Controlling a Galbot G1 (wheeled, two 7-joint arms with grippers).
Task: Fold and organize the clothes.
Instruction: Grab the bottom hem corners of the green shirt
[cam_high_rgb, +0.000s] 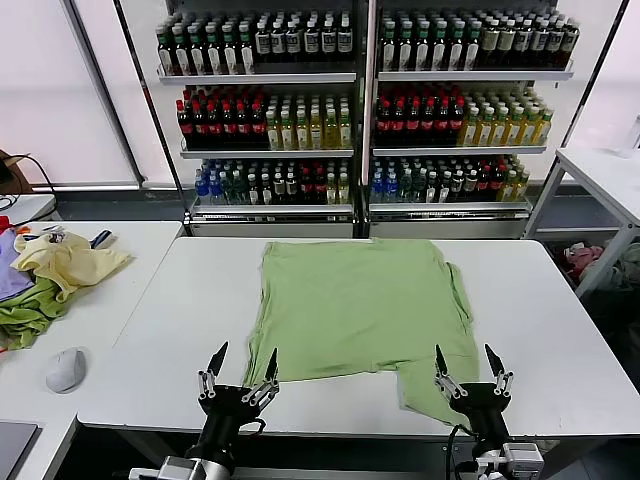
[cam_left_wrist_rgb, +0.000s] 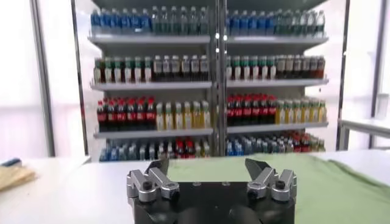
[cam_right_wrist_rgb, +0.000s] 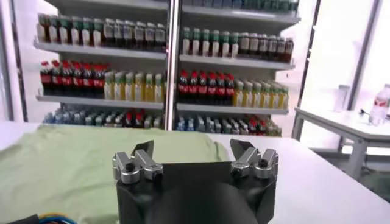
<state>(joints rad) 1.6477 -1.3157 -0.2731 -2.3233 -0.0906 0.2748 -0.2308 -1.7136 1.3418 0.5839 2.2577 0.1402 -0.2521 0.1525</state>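
Observation:
The clothes, one light yellow-green shirt (cam_high_rgb: 355, 305), lie spread flat in the middle of the white table (cam_high_rgb: 170, 340), with one corner hanging toward the front edge on the right. My left gripper (cam_high_rgb: 243, 363) stands open at the front edge, just off the shirt's near left corner, holding nothing. My right gripper (cam_high_rgb: 468, 362) is open too, above the shirt's near right corner. In the left wrist view the left gripper (cam_left_wrist_rgb: 209, 164) faces the shirt (cam_left_wrist_rgb: 329, 189); in the right wrist view the right gripper (cam_right_wrist_rgb: 192, 146) points over the shirt (cam_right_wrist_rgb: 67, 164).
A second table on the left carries a pale yellow garment (cam_high_rgb: 68, 262), a darker green cloth (cam_high_rgb: 25, 320) and a white mouse (cam_high_rgb: 66, 369). Shelves of bottles (cam_high_rgb: 360, 100) stand behind. Another white table (cam_high_rgb: 605, 175) is at the far right.

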